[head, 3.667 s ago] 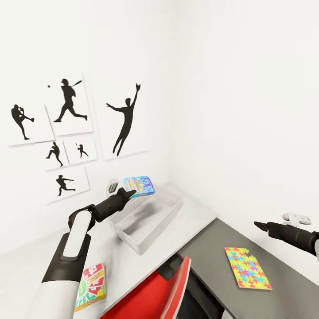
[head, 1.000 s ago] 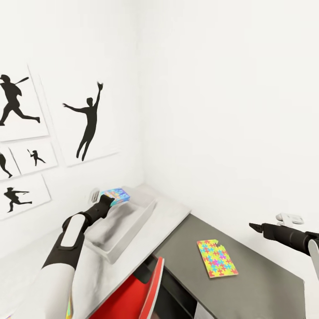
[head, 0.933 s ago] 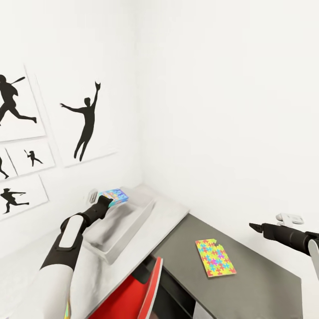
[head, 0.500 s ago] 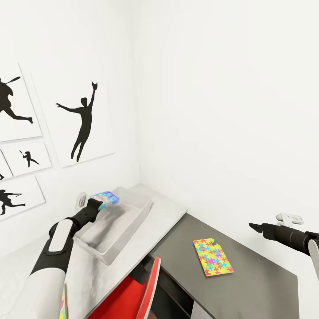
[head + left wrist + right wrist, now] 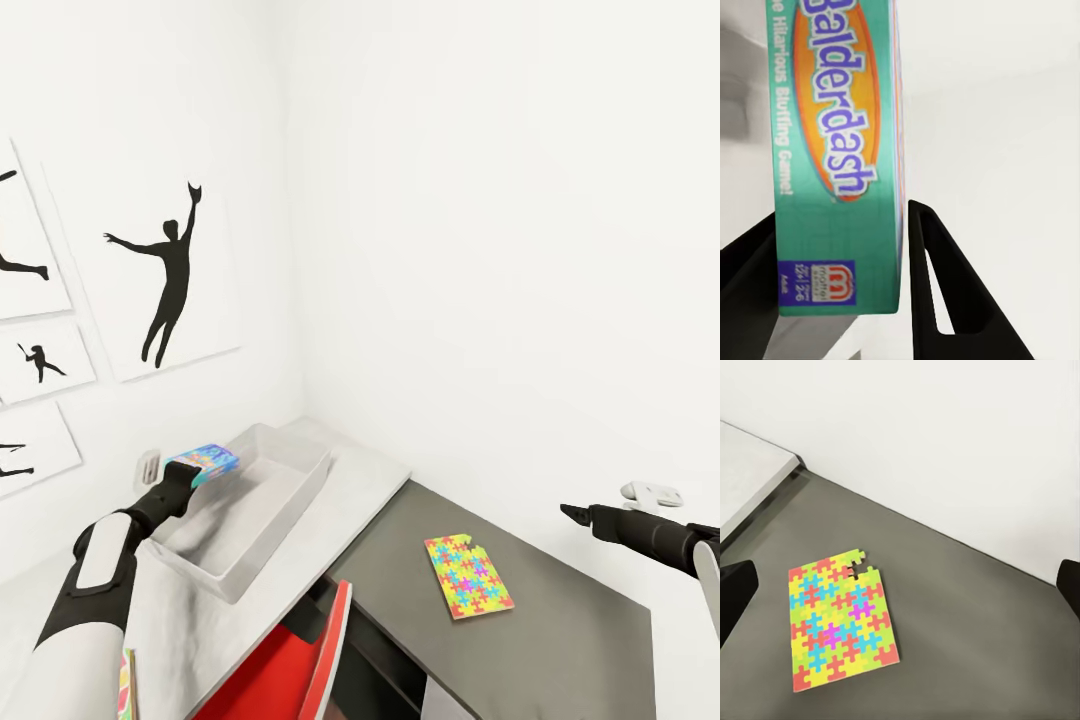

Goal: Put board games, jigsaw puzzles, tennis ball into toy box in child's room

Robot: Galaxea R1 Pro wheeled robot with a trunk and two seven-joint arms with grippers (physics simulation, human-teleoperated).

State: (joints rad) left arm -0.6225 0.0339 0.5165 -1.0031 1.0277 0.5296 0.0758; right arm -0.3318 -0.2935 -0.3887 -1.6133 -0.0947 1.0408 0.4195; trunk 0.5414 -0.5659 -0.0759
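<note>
Gripping item: left fingers, closed from both sides on the edge of a board game, a teal box lettered "Balderdash"; in the head view the same game juts forward from the left gripper.

Just below and ahead of those fingers: toy box, pale grey tray, nothing visible inside; the game hangs at its far corner rim, over the light desk.

Behind, near the left elbow: a second printed box, mostly out of frame.

Well apart: right gripper, fingers spread wide and holding nothing, above the lower dark cabinet top. Below and ahead of them: one jigsaw puzzle, flat, a notch at one corner.

Step in hand, by judgement: delivering the first board game. Next move calls for carrying it inward past the rim, lowering, then opening the fingers; released here it could catch the wall and tip outside.
</note>
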